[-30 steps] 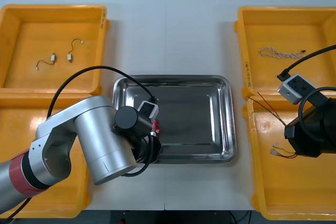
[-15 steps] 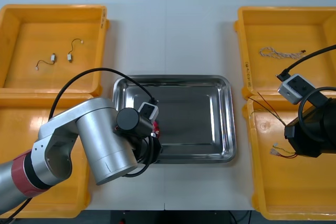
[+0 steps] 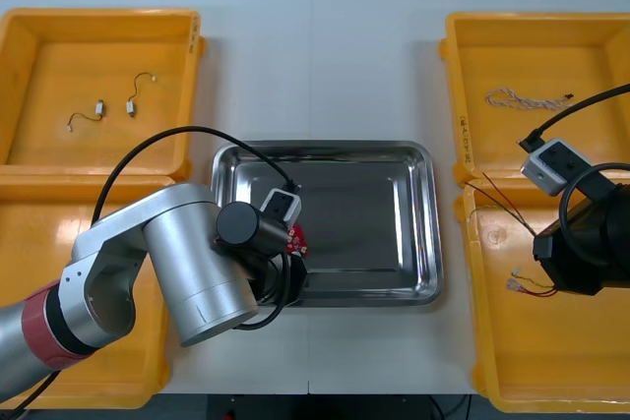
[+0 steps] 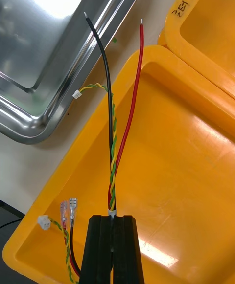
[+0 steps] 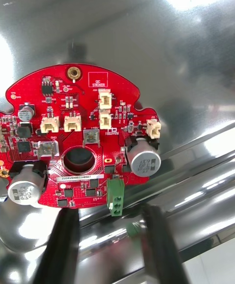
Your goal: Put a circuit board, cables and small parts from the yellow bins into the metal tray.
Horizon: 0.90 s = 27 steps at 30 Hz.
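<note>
A round red circuit board [image 5: 78, 132] lies flat in the metal tray [image 5: 147, 30], near its front left corner [image 3: 297, 239]. My left gripper [image 5: 110, 215] hangs just over it, open; its black fingers [image 5: 63, 245] stand apart, clear of the board's edge. Over the near right yellow bin [image 4: 186, 166], my right gripper [image 4: 112, 218] is shut on a cable [image 4: 120, 132] of red, black and twisted yellow-green wires. The bare wire ends reach past the bin's rim toward the tray [image 4: 44, 44]. The same cable [image 3: 497, 202] runs left from the right arm.
The far left bin [image 3: 39, 36] holds two small metal parts [image 3: 131, 105] with short leads. A pale twisted cable [image 3: 522, 98] lies in the far right bin. The other end of the held cable [image 3: 527, 285], with connectors [image 4: 68, 213], hangs over the near right bin.
My left gripper has opened and let go of the circuit board, which now lies in the tray a little farther right. The right arm has not moved.
</note>
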Tool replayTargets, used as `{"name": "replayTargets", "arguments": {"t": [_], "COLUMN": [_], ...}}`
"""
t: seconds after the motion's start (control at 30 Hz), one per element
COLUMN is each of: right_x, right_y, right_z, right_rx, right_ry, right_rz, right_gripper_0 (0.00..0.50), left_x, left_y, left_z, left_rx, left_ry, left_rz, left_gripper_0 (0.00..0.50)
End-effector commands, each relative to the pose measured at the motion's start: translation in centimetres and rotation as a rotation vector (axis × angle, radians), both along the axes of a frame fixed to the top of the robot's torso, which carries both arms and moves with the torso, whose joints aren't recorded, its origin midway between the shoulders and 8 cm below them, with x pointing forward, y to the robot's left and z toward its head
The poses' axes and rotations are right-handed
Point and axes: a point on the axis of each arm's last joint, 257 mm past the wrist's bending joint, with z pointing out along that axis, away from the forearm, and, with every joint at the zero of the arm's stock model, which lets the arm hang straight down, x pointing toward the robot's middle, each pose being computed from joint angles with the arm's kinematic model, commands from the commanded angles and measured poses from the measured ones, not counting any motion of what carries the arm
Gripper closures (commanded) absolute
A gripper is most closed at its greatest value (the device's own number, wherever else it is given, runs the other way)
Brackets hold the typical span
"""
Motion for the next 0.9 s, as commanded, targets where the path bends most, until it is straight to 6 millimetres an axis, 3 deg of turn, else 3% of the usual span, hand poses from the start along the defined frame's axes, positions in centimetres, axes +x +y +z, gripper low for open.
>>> {"name": "replayTargets", "arguments": {"t": [0.03, 0.67, 0.9], "right_x": [0.0, 0.0, -0.2], "right_y": [0.2, 0.5, 2.8], "right_z": [1.1, 1.2, 1.3], "right_rx": [-0.024, -0.017, 0.009], "right_ry": [-0.031, -0.036, -0.04], "right_rz": [0.016, 0.018, 0.084], "right_gripper_0": [0.5, 0.5, 0.5], "left_x": [0.6, 1.0, 1.8], "left_y": [-2.3, -2.4, -2.2], "left_z": [1.3, 1.4, 2.4], "left_rx": [-0.072, -0.083, -0.1], "left_ry": [-0.026, -0.041, -0.057], "left_rz": [0.051, 0.062, 0.079], "left_gripper_0": [0.0, 0.0, 0.0]}}
